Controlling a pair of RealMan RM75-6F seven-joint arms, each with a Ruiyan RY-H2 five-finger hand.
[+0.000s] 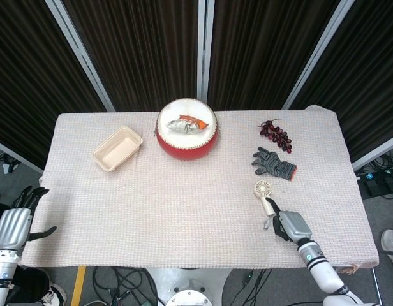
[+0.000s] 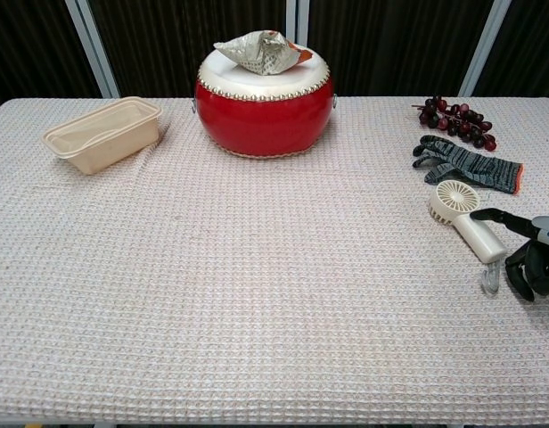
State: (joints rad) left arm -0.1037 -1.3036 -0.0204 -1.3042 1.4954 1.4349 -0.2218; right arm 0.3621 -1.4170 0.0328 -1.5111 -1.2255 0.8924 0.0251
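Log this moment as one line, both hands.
right hand: index finger out, others curled, at handheld fan handle, not gripping | left hand: open, off table edge | glove, grapes: beyond fan

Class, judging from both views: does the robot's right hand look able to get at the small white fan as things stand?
Probably yes. The right hand lies just beside the fan at its handle end, index finger reaching toward it, with only bare tablecloth between; the glove sits beyond.

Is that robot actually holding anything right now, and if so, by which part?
Nothing is clearly held. The right hand sits at the handle end of the small fan, index finger pointing at it, the others curled beside it. The left hand is off the table, holding nothing.
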